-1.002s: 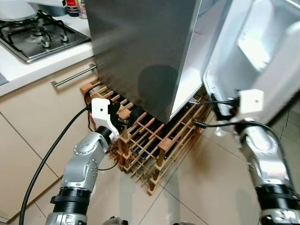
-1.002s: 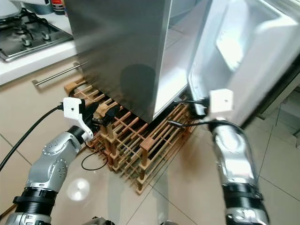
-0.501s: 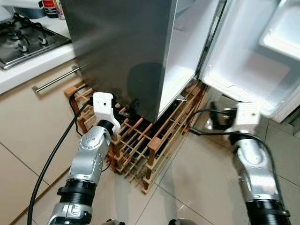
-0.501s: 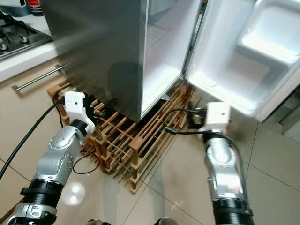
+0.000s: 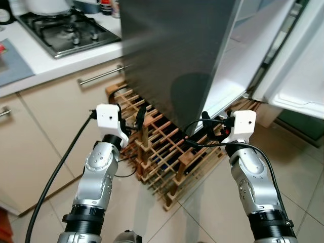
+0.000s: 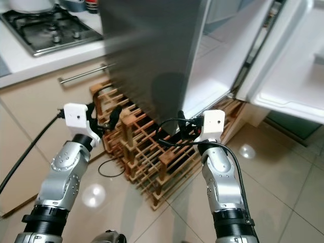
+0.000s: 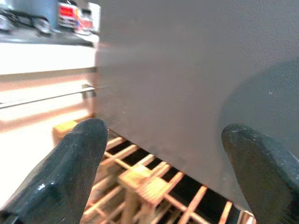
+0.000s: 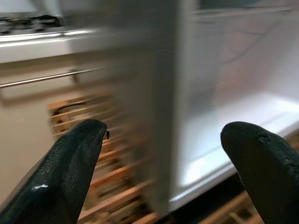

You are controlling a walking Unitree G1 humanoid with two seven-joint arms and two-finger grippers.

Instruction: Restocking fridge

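Fridge point(image 5: 177, 45) — door point(image 5: 298, 66) swung open, cavity ahead of your right gripper point(image 5: 205, 124), the nearer one. Both grippers — left gripper point(image 5: 139, 115) included — spread, empty, over the wooden wine rack point(image 5: 167, 152). No stock seen.

Grey steel, white lining, warm wood

The fridge point(image 5: 177, 45) has a dark grey brushed side and a white interior. Below the fridge, the wooden rack point(image 5: 162, 147) is honey-brown slats. Beside the fridge, beige cabinets point(image 5: 45, 131) sit under a white counter point(image 5: 30, 76).
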